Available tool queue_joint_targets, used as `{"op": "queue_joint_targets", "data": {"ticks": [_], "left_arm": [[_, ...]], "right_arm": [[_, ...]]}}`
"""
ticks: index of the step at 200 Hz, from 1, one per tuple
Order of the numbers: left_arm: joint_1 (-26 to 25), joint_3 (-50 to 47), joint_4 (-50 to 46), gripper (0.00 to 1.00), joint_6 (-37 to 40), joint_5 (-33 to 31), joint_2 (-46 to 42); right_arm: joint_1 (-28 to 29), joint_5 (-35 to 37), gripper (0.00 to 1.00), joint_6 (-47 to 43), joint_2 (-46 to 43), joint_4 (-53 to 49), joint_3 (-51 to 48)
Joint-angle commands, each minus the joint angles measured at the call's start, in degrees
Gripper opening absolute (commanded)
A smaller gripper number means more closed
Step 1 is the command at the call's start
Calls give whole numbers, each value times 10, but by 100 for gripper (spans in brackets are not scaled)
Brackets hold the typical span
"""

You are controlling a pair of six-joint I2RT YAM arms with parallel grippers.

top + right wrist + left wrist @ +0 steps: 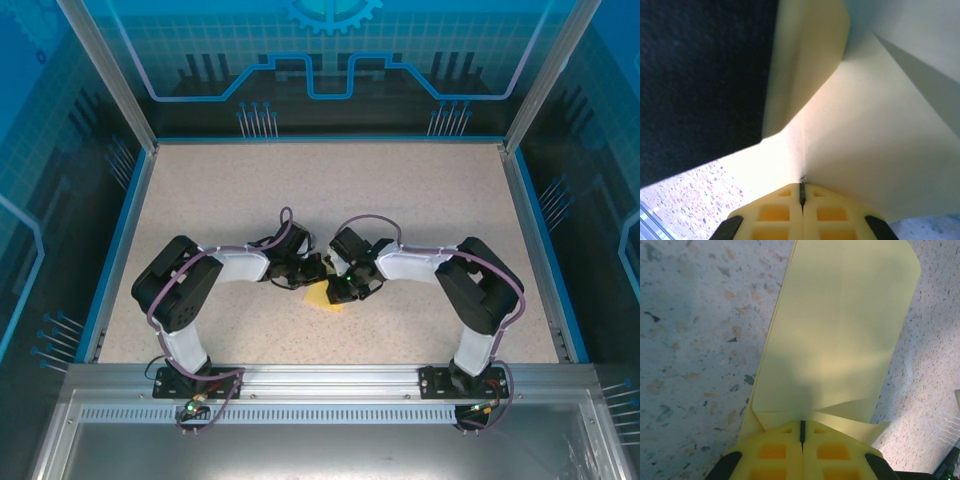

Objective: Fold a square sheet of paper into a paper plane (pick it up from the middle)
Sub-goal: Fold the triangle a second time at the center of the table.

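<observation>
The yellow paper (322,297) sits near the middle of the tabletop (400,190), slightly toward its near edge, partly folded. The left gripper (801,426) is pinched closed on one edge of it. The right gripper (801,189) is clamped tight on another.

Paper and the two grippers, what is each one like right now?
yellow paper: partly folded, with creases, pinched by both grippers.
left gripper: shut on the yellow paper.
right gripper: shut on the yellow paper.
</observation>
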Motion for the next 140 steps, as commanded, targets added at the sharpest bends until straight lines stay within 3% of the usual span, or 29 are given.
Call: {"op": "queue_joint_targets", "data": {"ticks": [1, 140], "left_arm": [[-2, -18, -96, 0, -8, -76, 43], [-4, -21, -96, 0, -9, -79, 43]], "right_arm": [[-6, -9, 2, -22, -15, -31, -28], [-7, -38, 2, -19, -55, -28, -93]]}}
